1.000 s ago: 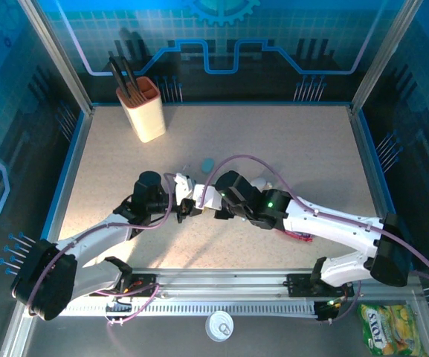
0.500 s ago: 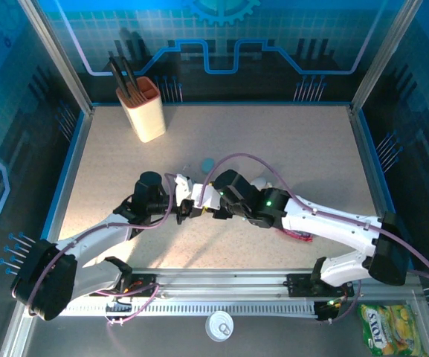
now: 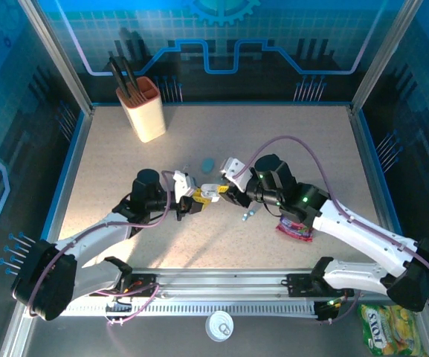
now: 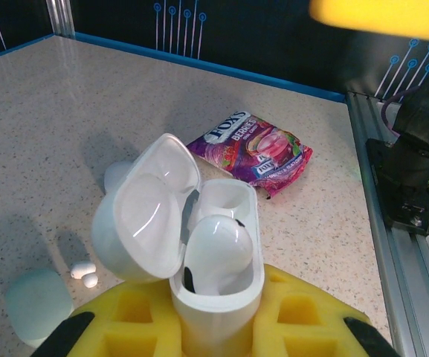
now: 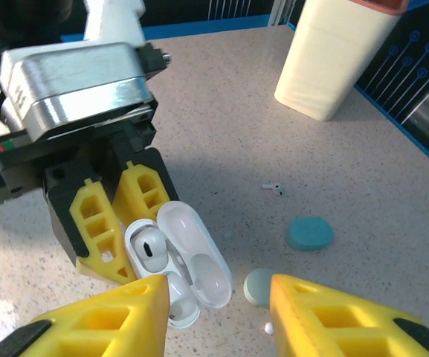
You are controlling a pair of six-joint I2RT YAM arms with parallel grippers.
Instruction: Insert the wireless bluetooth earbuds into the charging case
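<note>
right pincer [image 5: 218, 316] drawn back, earbud [image 4: 218, 249] seated, left pincer [image 5: 121, 217] gripping case [image 4: 221, 306]

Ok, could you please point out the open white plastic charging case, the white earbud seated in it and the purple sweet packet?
Open white plastic charging case [image 4: 149, 223]: left wrist view, inside of its lid.
White earbud [image 4: 218, 249]: left wrist view, its rounded top.
Purple sweet packet [image 4: 255, 149]: left wrist view, printed face.

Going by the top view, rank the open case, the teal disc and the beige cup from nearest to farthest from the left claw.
1. open case, gripped in the left claw itself
2. teal disc, just behind
3. beige cup, far back left
</note>
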